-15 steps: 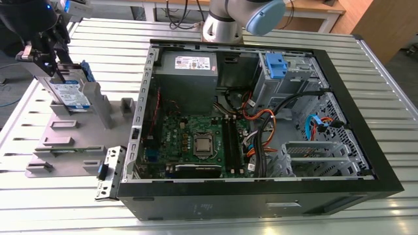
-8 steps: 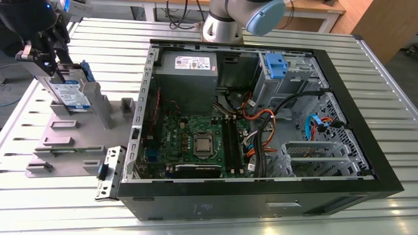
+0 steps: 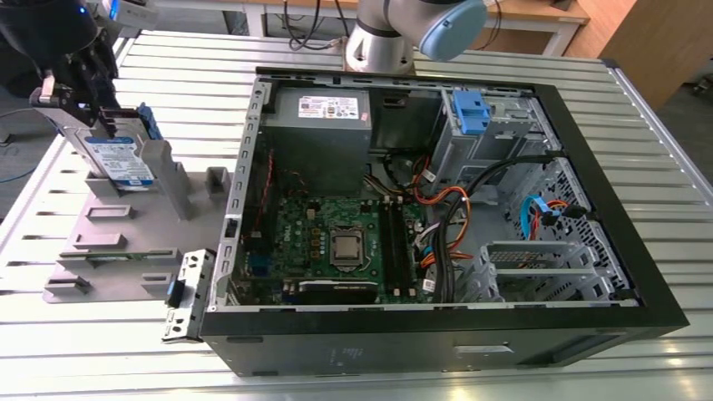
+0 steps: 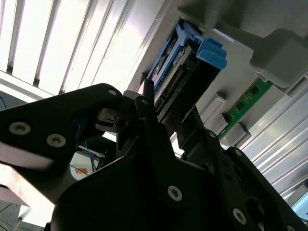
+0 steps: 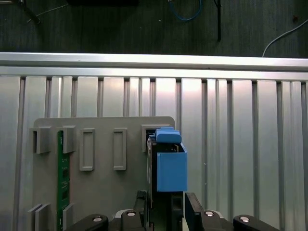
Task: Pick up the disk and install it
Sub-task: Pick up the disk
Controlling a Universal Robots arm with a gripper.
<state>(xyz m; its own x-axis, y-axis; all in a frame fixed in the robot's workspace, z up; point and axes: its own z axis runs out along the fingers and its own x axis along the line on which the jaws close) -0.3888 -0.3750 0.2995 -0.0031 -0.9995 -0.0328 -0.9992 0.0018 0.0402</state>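
Closest to us in the exterior view, low in the frame, sits the open computer case (image 3: pixel 446 342), lying on its side on the slatted aluminium bench (image 3: pixel 640 117). That leaves the motherboard (image 3: pixel 334 238) and the bays reachable from above. At the exterior view's left is a grey fixture plate (image 3: pixel 123 242) with raised slots, and those slots are why the parts stand on edge. The disk (image 3: pixel 120 160) is upright in one of them, label facing us and blue rail frame on its far side, so its top edge is free to be grasped. And there's the gripper (image 5: pixel 166 204): in the first wrist view its fingers (image 5: pixel 191 208) sit narrow, one on each flat face, clamped on the disk. By my judgement the disk's lower end hasn't left the slot. Farther back, upper right in the exterior view, the drive cage (image 3: pixel 496 138) with its blue clip (image 3: pixel 469 113) stands beside the power supply (image 3: pixel 320 125), well apart from the disk.
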